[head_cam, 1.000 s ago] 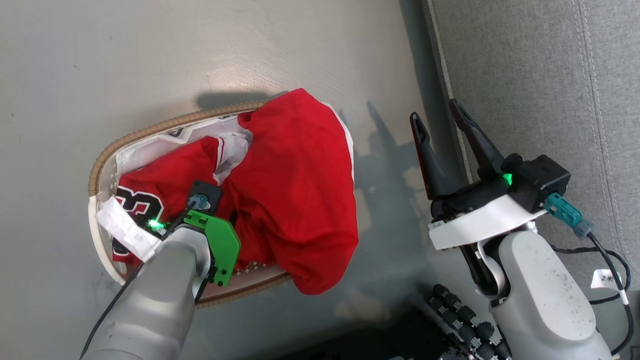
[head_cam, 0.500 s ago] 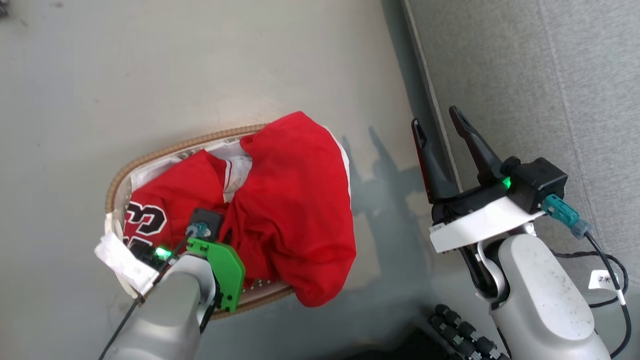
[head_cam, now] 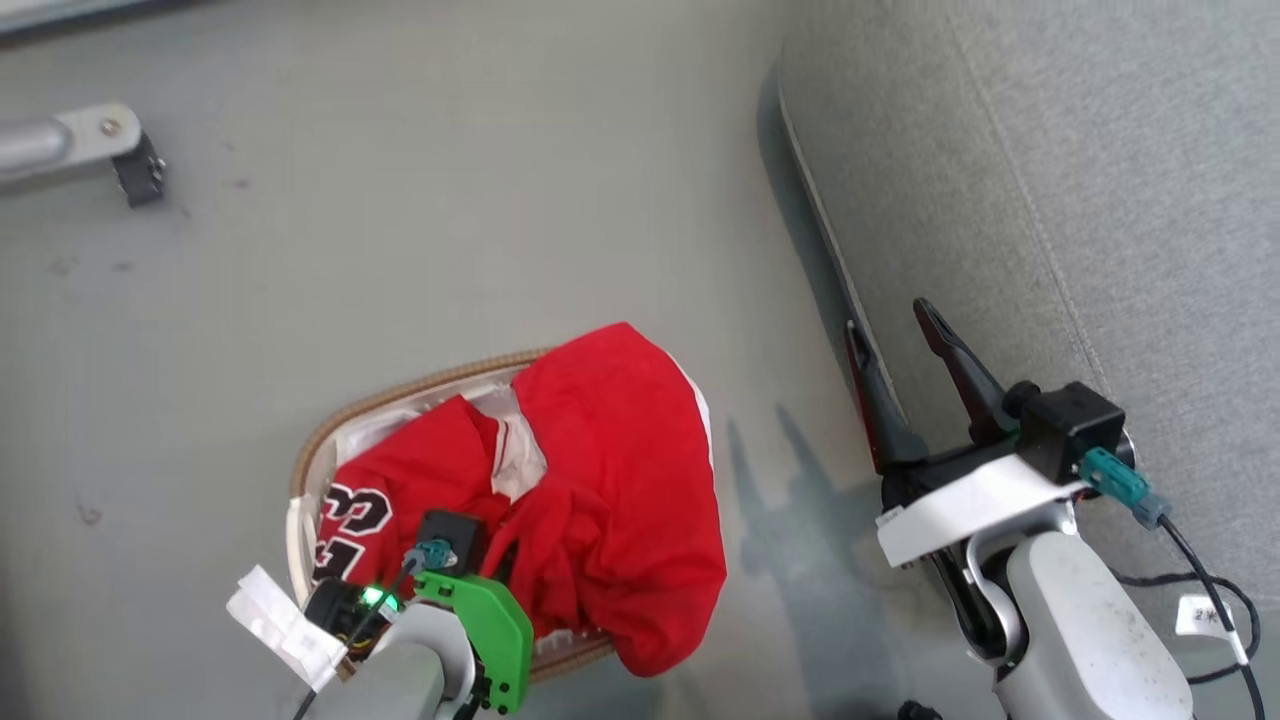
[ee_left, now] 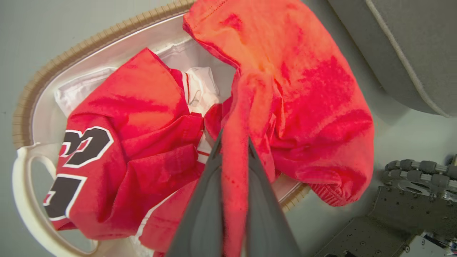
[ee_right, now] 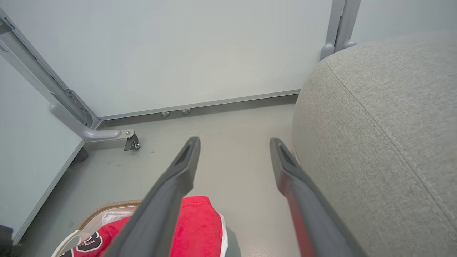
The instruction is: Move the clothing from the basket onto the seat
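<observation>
Left gripper (ee_left: pixel 234 138) pinched tight on a raised fold of the plain red garment (ee_left: pixel 307 92). The fold runs down between the two dark fingers (ee_left: pixel 203 200), and the cloth is pulled up toward the tips. The rest of that garment is draped over the basket (head_cam: pixel 400 402) rim on the side nearer the seat (head_cam: pixel 1100 200), with its lower end hanging outside above the floor (head_cam: pixel 400 200).

Jersey (ee_left: pixel 121 150) lies inside the basket just beside it, touching it. Its black-and-white number faces up and white striped trim shows at the neck. White sheet (ee_left: pixel 78 92) peeks out under the jersey at the basket's far end. Both red pieces are at the basket.

The basket sits on the floor, apart from the seat, with a strip of bare floor between them.

Right gripper (head_cam: pixel 888 320) has its fingers spread wide and is empty. In the head view it overlaps the seat's front edge, well apart from the basket. In the right wrist view the right gripper (ee_right: pixel 234 142) points over bare floor. The seat's rounded corner is to the right there, and the basket and red cloth sit low at bottom left.

Metal frame leg (ee_right: pixel 107 135) with a small caster stands by the pale wall panel (ee_right: pixel 196 53) on the far side.
</observation>
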`<state>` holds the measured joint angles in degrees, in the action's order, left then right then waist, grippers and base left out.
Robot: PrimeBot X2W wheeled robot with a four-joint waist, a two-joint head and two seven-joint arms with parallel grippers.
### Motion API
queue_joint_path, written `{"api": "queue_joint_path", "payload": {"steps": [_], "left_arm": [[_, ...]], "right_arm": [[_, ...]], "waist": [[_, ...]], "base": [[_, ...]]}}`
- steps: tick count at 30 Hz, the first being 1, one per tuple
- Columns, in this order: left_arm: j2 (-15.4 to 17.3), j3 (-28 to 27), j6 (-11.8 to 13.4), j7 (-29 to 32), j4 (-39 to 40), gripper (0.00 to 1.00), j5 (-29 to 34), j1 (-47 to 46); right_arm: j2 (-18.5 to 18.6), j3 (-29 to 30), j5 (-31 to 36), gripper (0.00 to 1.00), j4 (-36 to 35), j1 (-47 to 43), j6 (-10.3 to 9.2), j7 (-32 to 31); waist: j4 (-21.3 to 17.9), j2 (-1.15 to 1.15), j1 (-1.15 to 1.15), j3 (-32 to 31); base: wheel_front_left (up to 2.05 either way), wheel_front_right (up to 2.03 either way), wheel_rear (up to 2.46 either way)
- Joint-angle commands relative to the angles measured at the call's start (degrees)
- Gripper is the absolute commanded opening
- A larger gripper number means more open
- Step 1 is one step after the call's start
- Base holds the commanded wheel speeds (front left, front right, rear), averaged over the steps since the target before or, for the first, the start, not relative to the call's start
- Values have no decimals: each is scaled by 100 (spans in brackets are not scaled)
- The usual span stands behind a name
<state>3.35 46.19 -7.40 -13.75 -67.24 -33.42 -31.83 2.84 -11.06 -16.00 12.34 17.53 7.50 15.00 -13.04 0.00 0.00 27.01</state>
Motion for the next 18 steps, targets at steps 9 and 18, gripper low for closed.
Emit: {"api": "queue_joint_path", "payload": {"steps": [9, 18], "left_arm": [[115, 118, -16, -148, 597, 0, -286, 266], [248, -670, 151, -148, 1911, 0, 214, 646]], "right_arm": [[21, 212, 91, 100, 139, -566, -2, 26], [22, 390, 103, 100, 191, -893, -2, 26]], "waist": [[417, 0, 0, -1262], [575, 0, 0, -1838]], "base": [[0, 0, 0], [0, 0, 0]]}}
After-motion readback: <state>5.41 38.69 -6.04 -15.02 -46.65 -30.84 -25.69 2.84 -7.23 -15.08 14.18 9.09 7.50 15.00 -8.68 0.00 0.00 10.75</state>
